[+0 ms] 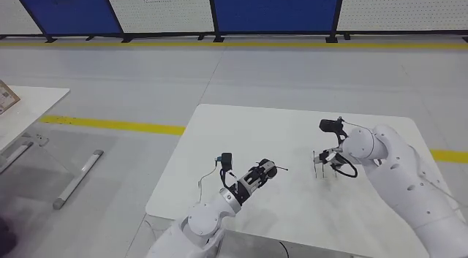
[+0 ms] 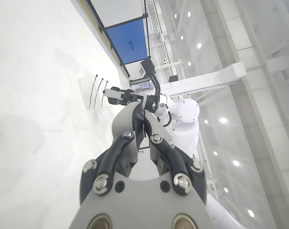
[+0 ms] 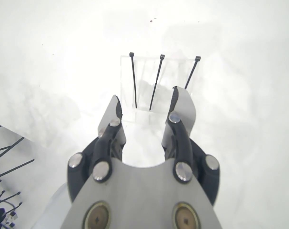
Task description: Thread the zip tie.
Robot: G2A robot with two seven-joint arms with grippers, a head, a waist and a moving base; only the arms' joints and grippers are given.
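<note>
We are counting three thin black zip ties (image 3: 156, 82) standing heads-up, side by side and apart from one another, in one clear plastic holder block (image 3: 144, 67). The holder is sitting on the right half of the single white tabletop (image 1: 241, 134), well back from every edge. Two arms are working here. The right end effector (image 3: 145, 101) is hanging just beside the holder with its fingers spread wide and nothing between them. In its wrist view, two ties are showing in the gap and one finger is covering the foot of the third; we cannot tell whether anything is touching. The left end effector (image 1: 269, 168) is hovering over the middle of the tabletop, nearer the front edge and well apart from the holder. Its fingers (image 2: 134, 120) are pressing together, pinching what looks to us like a fourth thin black zip tie (image 1: 282, 169), which is sticking out sideways from the tips towards the right arm. Bare white surface is lying open between the two end effectors and across the whole far half of the tabletop, giving free room on those sides. The front-left corner is running close under the left arm, and in the right wrist view a tabletop edge is showing behind the right end effector.
</note>
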